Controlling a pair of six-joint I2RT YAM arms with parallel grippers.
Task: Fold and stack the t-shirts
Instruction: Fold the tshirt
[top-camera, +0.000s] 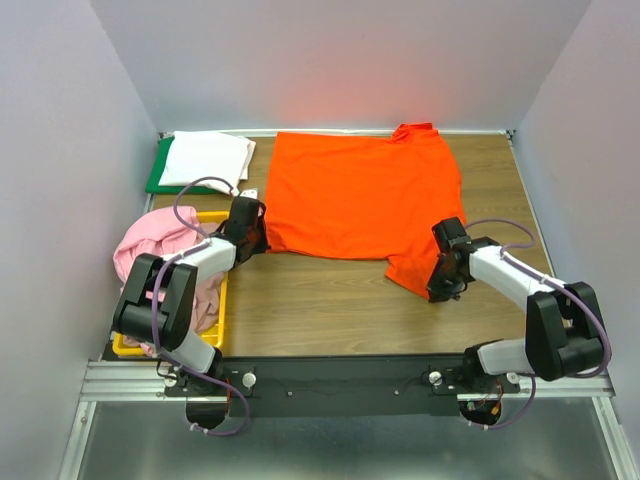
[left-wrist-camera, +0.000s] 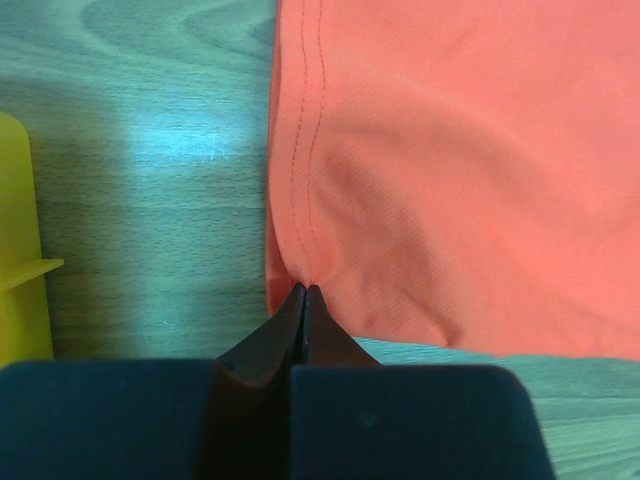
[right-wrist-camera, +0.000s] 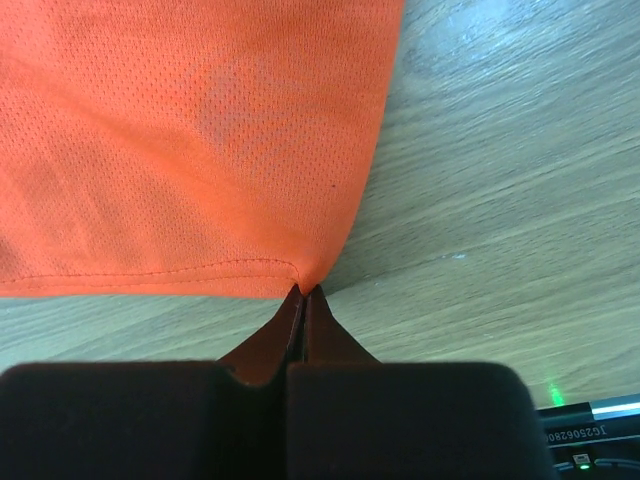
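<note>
A bright orange t-shirt (top-camera: 355, 195) lies spread flat across the middle of the table. My left gripper (top-camera: 258, 240) is shut on its near left hem corner (left-wrist-camera: 300, 262). My right gripper (top-camera: 440, 285) is shut on the corner of its near sleeve (right-wrist-camera: 290, 265). A folded white t-shirt (top-camera: 205, 158) rests on the green board at the back left. A light pink t-shirt (top-camera: 150, 240) and a mauve-pink one (top-camera: 208, 295) are bunched in the yellow bin.
The yellow plastic bin (top-camera: 225, 215) stands at the left beside my left arm; its edge shows in the left wrist view (left-wrist-camera: 20, 250). The green board (top-camera: 158, 172) lies at the back left corner. Bare wood (top-camera: 320, 300) runs along the front.
</note>
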